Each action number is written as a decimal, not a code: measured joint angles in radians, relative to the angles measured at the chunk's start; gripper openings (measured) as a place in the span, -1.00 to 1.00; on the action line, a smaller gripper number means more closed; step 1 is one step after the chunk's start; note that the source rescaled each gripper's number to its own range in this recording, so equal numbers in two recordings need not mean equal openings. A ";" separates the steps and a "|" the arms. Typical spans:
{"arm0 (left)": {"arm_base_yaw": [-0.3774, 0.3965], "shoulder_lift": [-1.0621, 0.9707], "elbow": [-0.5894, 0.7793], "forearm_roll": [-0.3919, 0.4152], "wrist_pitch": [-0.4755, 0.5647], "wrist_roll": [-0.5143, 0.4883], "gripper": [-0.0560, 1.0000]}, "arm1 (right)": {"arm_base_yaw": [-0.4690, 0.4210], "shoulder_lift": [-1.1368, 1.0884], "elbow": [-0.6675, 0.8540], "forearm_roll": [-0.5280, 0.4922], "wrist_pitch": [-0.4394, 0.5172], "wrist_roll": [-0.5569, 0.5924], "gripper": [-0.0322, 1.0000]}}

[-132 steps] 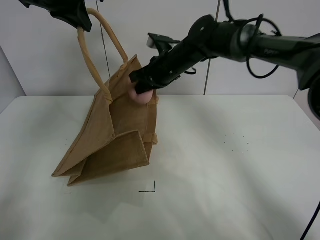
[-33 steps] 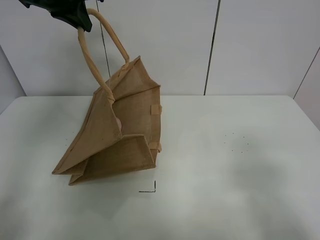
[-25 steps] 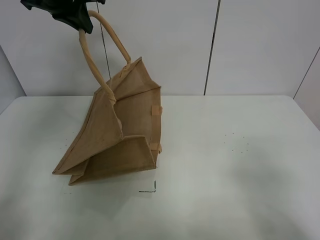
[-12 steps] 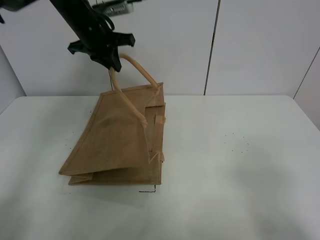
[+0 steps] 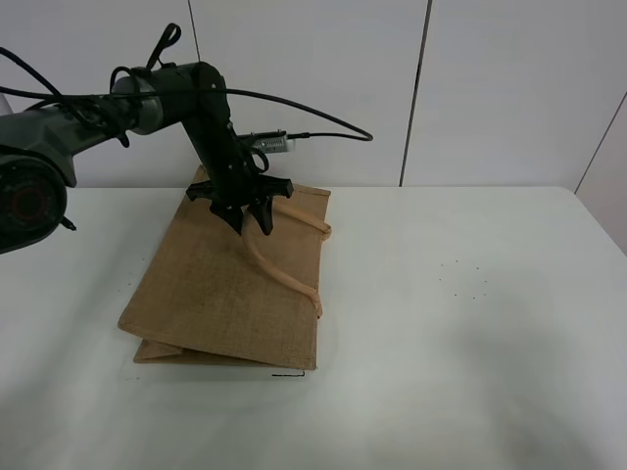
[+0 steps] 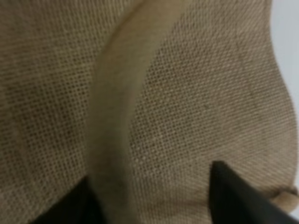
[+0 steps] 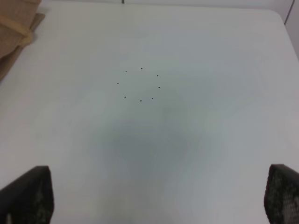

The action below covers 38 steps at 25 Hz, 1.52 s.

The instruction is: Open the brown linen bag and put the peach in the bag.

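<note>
The brown linen bag lies flat on its side on the white table, its mouth towards the right. Its beige handles lie slack on top of it. My left gripper hovers just over the bag's upper edge with the jaws spread. In the left wrist view the handle runs along the weave beside one fingertip and is not pinched. The peach is hidden. My right gripper is open over bare table and is outside the exterior view.
A ring of small black dots marks the table on the right. A black corner mark sits at the bag's front edge. A corner of the bag shows in the right wrist view.
My left gripper has come down and to the right, lowering the handle. The bag has collapsed from leaning to flat on the table. The handle now lies loose, let go.
</note>
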 joint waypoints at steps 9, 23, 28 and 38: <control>0.000 -0.016 -0.001 0.142 0.011 -0.018 0.55 | 0.000 0.000 0.000 0.000 0.000 0.000 1.00; 0.131 -0.117 -0.024 0.370 0.016 -0.071 0.55 | 0.000 0.000 0.000 0.000 0.000 0.000 1.00; 0.203 -0.125 -0.021 0.263 0.016 -0.054 0.68 | 0.000 0.000 0.000 0.000 0.000 0.000 1.00; 0.279 -0.246 0.086 0.165 0.017 -0.029 0.76 | 0.000 0.000 0.000 0.000 0.000 0.000 1.00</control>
